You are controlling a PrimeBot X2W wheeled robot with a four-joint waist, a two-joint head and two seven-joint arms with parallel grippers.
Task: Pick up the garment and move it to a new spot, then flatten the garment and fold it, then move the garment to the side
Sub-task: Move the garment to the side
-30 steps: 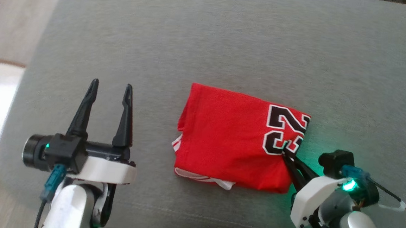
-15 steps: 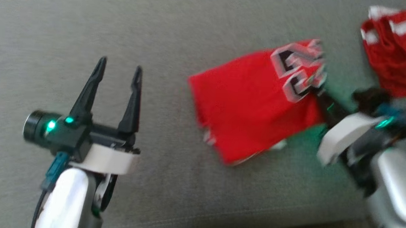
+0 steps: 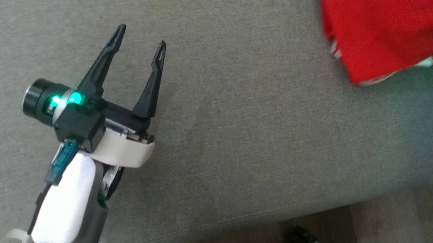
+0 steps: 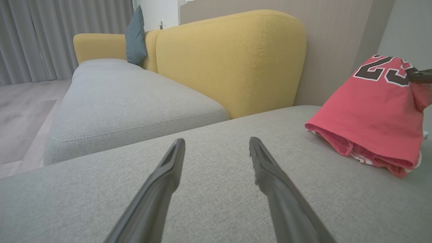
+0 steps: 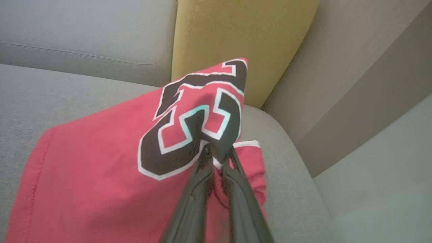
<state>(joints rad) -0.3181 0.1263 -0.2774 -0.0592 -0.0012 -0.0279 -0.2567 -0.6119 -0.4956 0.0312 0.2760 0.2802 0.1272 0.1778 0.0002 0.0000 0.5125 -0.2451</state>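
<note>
My right gripper [image 5: 217,152] is clamped on the red garment [image 5: 94,168], pinching its folded edge just below the black number. That corner is lifted, and the rest drapes down onto the grey cushion [image 5: 50,101]. My left gripper [image 3: 140,38] hovers over the cushion with fingers spread, holding nothing. The garment lies well off to its right.

Grey sofa cushion [image 3: 239,119]; folded red garment [image 3: 387,34] partly resting on it
</note>
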